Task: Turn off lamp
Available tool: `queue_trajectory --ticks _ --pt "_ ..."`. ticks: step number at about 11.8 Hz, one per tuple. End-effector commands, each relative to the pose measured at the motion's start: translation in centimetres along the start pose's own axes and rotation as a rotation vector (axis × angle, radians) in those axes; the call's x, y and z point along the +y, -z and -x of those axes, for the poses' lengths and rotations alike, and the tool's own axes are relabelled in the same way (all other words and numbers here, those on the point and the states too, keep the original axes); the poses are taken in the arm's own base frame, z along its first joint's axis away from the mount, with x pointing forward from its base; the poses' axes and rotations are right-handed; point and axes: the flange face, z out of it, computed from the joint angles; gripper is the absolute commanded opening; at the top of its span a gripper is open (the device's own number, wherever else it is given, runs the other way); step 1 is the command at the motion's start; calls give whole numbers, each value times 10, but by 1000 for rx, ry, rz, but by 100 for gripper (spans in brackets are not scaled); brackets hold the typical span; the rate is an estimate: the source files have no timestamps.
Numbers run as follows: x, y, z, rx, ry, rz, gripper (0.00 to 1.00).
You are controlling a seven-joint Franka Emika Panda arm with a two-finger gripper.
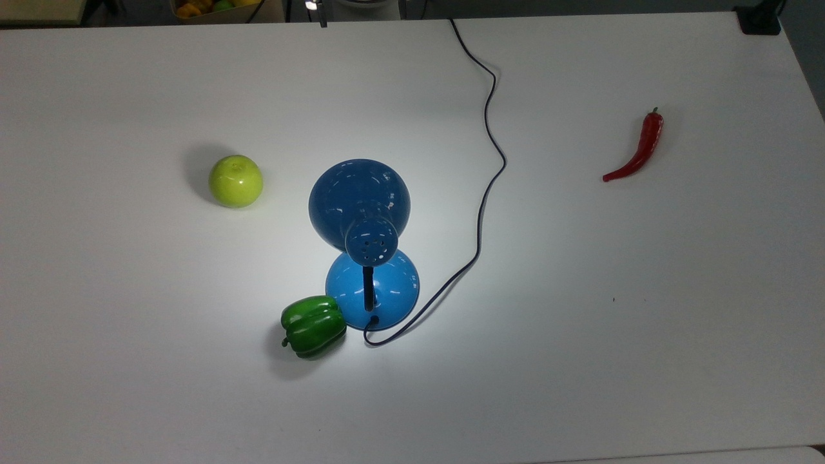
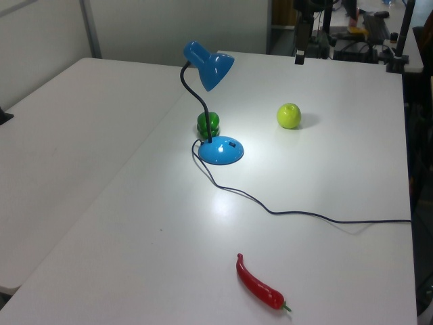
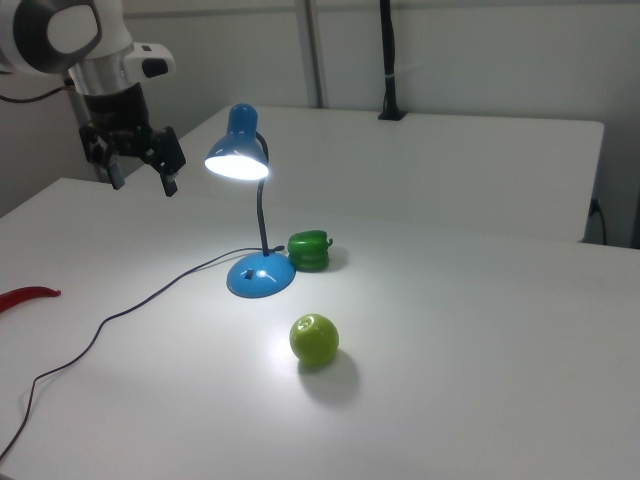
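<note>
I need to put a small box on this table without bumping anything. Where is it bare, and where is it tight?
The widest bare patch is the near strip of the table in the top view, below the lamp and the red chili. Another lies between the cord and the chili. It is tight by the lamp base, where the green pepper sits against it, with the green apple nearby.

The lamp [image 3: 250,210] is a glossy blue desk lamp and it stands upright on the white worktop [image 3: 480,300]. It is switched on: the shade glows and a bright patch lies around its round blue base. The black neck curves up from the base to the domed shade, which has small vent holes. A thin dark cord [image 1: 486,167] runs away from the base.
</note>
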Motion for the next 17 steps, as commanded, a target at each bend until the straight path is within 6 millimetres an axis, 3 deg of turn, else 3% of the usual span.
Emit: queue_trajectory --ticks 1,11,12,14,16,17 --pt "-3 -1 -2 13 22 -17 100" --pt "-2 -4 -4 17 41 -8 97" --pt "-2 -4 -5 25 40 -12 89" --pt "-1 -4 -5 24 50 -15 60" --pt "-1 -7 -5 20 84 -16 37" --pt "-1 -5 -5 23 84 -16 31"
